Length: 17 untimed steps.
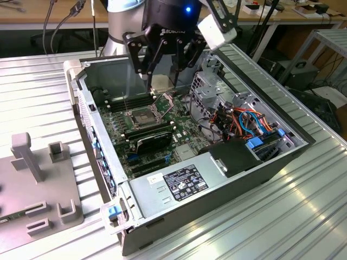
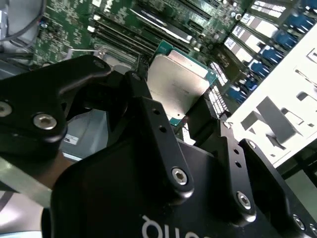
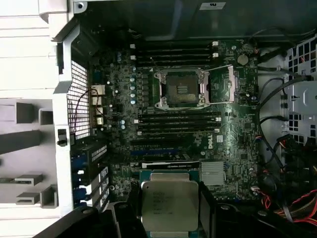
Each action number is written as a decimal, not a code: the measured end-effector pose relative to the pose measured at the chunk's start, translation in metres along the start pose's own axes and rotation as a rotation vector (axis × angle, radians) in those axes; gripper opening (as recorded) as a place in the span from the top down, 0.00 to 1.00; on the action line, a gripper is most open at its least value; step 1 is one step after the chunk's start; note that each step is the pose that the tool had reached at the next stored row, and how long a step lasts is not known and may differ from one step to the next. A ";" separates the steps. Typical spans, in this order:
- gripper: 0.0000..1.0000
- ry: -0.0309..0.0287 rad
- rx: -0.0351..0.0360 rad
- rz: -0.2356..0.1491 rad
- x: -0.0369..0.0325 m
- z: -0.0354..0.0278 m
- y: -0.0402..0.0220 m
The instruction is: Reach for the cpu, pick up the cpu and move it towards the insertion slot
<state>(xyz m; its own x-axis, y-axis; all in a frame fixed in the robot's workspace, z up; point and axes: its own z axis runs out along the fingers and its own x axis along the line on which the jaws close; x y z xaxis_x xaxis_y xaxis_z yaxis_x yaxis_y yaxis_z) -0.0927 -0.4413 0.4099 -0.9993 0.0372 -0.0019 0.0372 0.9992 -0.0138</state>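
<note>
So the fingers are closed in on the cpu, one black finger pressed against each of two opposite edges, only as far apart as the chip is wide. In the second wrist view you can see the same grip: the cpu sits between the dark fingers, held up off the board.

The chip itself is a flat square with a pale silvery metal face and a thin green edge peeking out around it. In the first wrist view some small print shows on the lid, and the face is turned up toward the camera.

In the exterior view the fingers hang inside the open computer case, with the cpu between the tips, up in the air above the green motherboard.

The insertion slot lies well apart from the fingers, out ahead of them across the long memory slots. It has a dark centre and a silver frame, with its bracket swung open beside it. In the exterior view the slot sits below the fingers and toward the exterior view's left.
</note>
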 end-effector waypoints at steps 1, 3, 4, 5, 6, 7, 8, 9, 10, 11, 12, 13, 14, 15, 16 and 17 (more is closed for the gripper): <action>0.45 0.0000 0.0001 0.000 -0.0042 0.0005 0.0002; 0.45 -0.0001 0.0005 0.000 -0.0138 0.0014 0.0006; 0.45 -0.0001 0.0007 0.000 -0.0186 0.0019 0.0008; 0.45 -0.0001 0.0007 0.000 -0.0234 0.0025 0.0009; 0.45 -0.0001 0.0009 0.000 -0.0281 0.0031 0.0011; 0.45 -0.0001 0.0011 0.000 -0.0322 0.0035 0.0013; 0.45 -0.0001 0.0012 0.000 -0.0370 0.0041 0.0015; 0.45 -0.0002 0.0014 0.000 -0.0416 0.0046 0.0016; 0.45 0.0000 0.0018 0.000 -0.0438 0.0049 0.0017; 0.45 0.0000 0.0017 0.000 -0.0440 0.0049 0.0017; 0.45 -0.0001 0.0018 0.000 -0.0440 0.0049 0.0017; 0.45 0.0000 0.0019 0.000 -0.0440 0.0049 0.0017; 0.45 -0.0001 0.0019 0.000 -0.0445 0.0049 0.0017; 0.45 -0.0001 0.0018 0.000 -0.0450 0.0049 0.0018; 0.45 -0.0001 0.0018 0.000 -0.0450 0.0049 0.0018; 0.45 -0.0001 0.0018 0.000 -0.0450 0.0049 0.0018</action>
